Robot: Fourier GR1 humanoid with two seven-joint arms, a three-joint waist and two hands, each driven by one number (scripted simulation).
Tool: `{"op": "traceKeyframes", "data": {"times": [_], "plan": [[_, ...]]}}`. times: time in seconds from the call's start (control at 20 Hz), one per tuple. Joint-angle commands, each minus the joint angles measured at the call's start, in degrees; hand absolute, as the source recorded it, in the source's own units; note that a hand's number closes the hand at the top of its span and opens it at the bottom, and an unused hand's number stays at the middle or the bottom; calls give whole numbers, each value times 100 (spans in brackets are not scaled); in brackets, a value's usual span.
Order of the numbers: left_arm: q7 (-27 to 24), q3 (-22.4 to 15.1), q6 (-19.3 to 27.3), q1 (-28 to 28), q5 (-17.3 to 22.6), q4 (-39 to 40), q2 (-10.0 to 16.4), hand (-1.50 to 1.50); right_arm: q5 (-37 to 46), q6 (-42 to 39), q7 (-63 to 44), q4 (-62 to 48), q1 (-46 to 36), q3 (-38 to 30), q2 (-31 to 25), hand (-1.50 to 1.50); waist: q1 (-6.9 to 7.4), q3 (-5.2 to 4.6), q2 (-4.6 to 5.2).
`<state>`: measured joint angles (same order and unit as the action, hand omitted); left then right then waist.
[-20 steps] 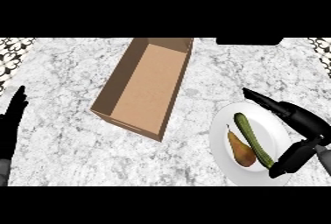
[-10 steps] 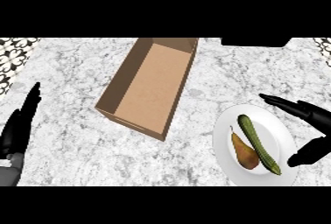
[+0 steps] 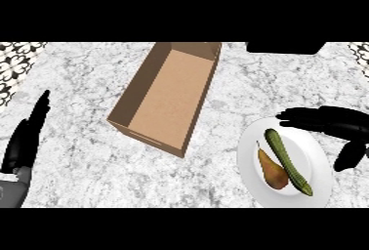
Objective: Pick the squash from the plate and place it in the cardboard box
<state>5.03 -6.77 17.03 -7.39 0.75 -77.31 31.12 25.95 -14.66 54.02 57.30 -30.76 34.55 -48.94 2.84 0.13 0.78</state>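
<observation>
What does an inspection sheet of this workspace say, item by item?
Surface: marble counter, no spills seen.
Job's things: cardboard box open, nothing inside; long green squash lying on the plate.
Clutter: brown pear-shaped fruit on the plate, beside the squash.
Hands: right hand open, fingers at the plate's far-right rim; left hand open, resting at the left edge.
Cables: nothing seen.
Surroundings: black object at the far edge; patterned tiles.

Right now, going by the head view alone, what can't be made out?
Dark object at the top: cut off by the edge, unidentifiable.
Right hand: wrist cut off by the right edge; whether its fingers touch the plate is unclear.
Cardboard box: far rim lost at the top edge.
Left hand: forearm cut off below.
</observation>
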Motion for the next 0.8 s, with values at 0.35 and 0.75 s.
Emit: {"op": "traceKeyframes", "data": {"times": [0.35, 0.75], "plan": [[-425, 233, -30, 143, -203, 460, -270, 0, 1654, 191, 553, -1641, -922, 641, 952, -150, -164, -9, -46], [-146, 487, -145, -84, -479, 475, -417, 0, 2276, 240, 429, -1621, -783, 292, 1373, -150, -253, -12, -72]]}}
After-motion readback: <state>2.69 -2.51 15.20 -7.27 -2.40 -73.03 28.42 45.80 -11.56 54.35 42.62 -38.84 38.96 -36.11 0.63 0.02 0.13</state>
